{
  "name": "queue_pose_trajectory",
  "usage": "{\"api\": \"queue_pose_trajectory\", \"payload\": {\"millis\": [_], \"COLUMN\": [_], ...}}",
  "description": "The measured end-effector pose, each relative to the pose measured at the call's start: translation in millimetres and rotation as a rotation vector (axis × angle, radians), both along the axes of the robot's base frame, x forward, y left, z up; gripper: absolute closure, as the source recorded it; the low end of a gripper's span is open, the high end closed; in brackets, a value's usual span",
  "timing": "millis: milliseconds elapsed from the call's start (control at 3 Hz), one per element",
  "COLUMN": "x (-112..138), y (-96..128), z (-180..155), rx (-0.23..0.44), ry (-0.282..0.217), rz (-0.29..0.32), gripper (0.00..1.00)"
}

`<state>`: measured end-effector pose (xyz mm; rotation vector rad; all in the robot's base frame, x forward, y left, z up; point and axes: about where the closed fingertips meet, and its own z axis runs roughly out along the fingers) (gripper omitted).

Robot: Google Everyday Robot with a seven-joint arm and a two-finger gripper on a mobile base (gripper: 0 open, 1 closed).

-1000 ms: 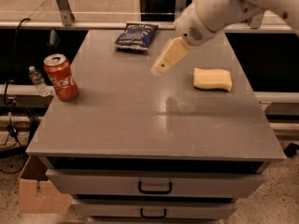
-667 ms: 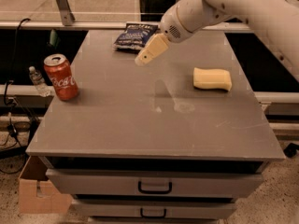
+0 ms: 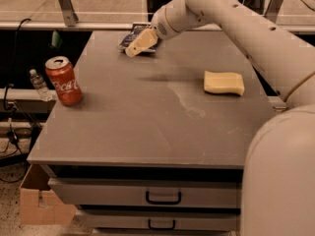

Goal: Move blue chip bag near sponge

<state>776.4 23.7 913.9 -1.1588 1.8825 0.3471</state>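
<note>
Grey table (image 3: 147,132), gripper (image 3: 134,49) over blue chip bag (image 3: 129,35) at far edge, grasp unclear, sponge (image 3: 224,82) right, red can (image 3: 64,80) left.

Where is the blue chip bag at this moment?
In the camera view, the blue chip bag lies at the table's far edge, left of centre, partly behind the claw, well apart from the sponge.

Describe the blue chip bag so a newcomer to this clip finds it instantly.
On the grey drawer table, look at the far edge, left of centre. There the gripper partly hides the blue chip bag: dark blue and flat, unlike the pale sponge or the red can.
</note>
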Motion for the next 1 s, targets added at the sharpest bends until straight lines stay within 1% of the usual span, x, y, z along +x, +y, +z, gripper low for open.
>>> {"api": "queue_pose_trajectory", "payload": {"millis": [333, 667, 1000], "x": [35.1, 61.3, 79.1], "y": [13.6, 15.0, 15.3], "z": [-13.5, -30.6, -49.7], "rx": [0.050, 0.110, 0.150], "ry": [0.025, 0.064, 0.111], "rz": [-0.064, -0.133, -0.188], "gripper": [0.00, 0.00, 0.13]}}
